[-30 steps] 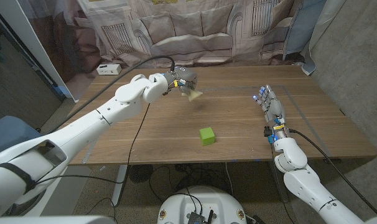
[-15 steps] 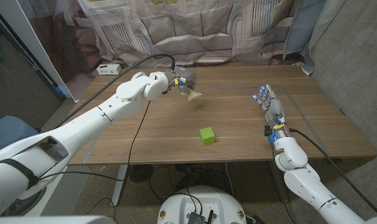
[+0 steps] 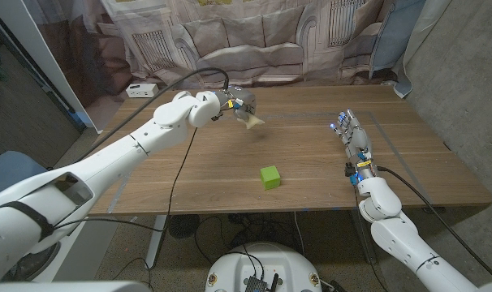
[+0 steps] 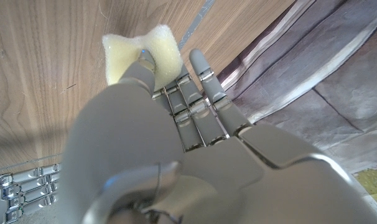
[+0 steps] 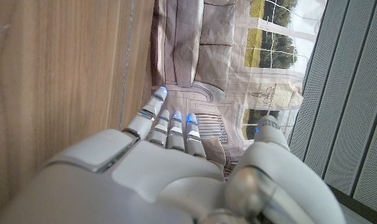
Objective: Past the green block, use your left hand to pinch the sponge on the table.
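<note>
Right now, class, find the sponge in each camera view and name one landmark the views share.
Head view: sponge past the green block, pinched by the left hand.
Left wrist view: sponge at that hand's fingertips.
Right wrist view: I cannot make it out.
Shared landmark: the wooden table.

This looks like a robot test room, not a home. A wooden table point(image 3: 311, 174) stands before a hung cloth point(image 3: 262, 36) with a printed sofa, cables point(image 3: 177, 174) trailing off its edges.
</note>
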`<state>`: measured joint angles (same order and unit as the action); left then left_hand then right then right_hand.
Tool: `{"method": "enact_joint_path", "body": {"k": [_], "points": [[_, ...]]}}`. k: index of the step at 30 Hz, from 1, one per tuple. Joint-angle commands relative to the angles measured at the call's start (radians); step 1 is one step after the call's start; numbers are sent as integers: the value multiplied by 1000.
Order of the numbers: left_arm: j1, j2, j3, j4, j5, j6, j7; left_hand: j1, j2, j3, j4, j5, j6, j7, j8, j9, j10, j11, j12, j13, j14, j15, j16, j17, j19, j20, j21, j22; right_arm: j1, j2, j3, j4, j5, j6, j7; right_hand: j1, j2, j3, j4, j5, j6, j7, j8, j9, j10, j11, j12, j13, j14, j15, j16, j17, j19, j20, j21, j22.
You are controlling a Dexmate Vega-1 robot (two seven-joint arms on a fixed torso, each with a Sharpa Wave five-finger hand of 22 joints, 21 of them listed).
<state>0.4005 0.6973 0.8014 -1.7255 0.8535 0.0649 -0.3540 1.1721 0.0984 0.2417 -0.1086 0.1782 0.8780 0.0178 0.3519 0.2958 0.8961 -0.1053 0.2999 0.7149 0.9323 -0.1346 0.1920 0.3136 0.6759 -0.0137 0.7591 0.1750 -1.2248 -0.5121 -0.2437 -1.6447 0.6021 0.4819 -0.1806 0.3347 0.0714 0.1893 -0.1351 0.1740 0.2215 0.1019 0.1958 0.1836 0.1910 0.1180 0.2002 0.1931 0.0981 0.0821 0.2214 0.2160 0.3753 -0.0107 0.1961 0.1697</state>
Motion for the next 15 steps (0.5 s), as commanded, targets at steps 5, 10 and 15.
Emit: {"method": "enact_joint_path", "body": {"k": [5, 10, 15], "points": [[-38, -7, 21, 59, -9, -27, 12, -15, -24, -4, -3, -4, -16, -4, -18, -10, -15, 0, -21, -19, -28, -9, -4, -19, -17, -1, -11, -1, 12, 0, -2, 7, 1, -13, -6, 9, -1, -5, 0, 2, 3, 0, -1, 4, 2, 4, -1, 1, 3, -4, -4, 5, 0, -4, -1, 2], [-46, -8, 27, 77, -12, -37, 17, -28, -34, -9, -2, -6, -21, -6, -28, -17, -19, 0, -30, -28, -39, -9, -4, -28, -22, -4, -16, -2, 13, -1, -4, 4, 0, -22, -11, 9, 0, -5, 0, 2, 3, 0, -1, 4, 1, 3, -1, 1, 3, -4, -4, 5, 0, -4, -1, 2], [-50, -11, 31, 99, -19, -41, 26, -32, -36, -9, -3, -5, -25, -8, -35, -22, -25, 0, -38, -35, -48, -6, -3, -33, -25, -3, -20, -2, 16, -1, -6, 4, -4, -27, -15, 10, -1, -5, 0, 2, 4, 1, 0, 4, 2, 2, 0, 1, 4, -4, -4, 5, 0, -4, -1, 2]]}}
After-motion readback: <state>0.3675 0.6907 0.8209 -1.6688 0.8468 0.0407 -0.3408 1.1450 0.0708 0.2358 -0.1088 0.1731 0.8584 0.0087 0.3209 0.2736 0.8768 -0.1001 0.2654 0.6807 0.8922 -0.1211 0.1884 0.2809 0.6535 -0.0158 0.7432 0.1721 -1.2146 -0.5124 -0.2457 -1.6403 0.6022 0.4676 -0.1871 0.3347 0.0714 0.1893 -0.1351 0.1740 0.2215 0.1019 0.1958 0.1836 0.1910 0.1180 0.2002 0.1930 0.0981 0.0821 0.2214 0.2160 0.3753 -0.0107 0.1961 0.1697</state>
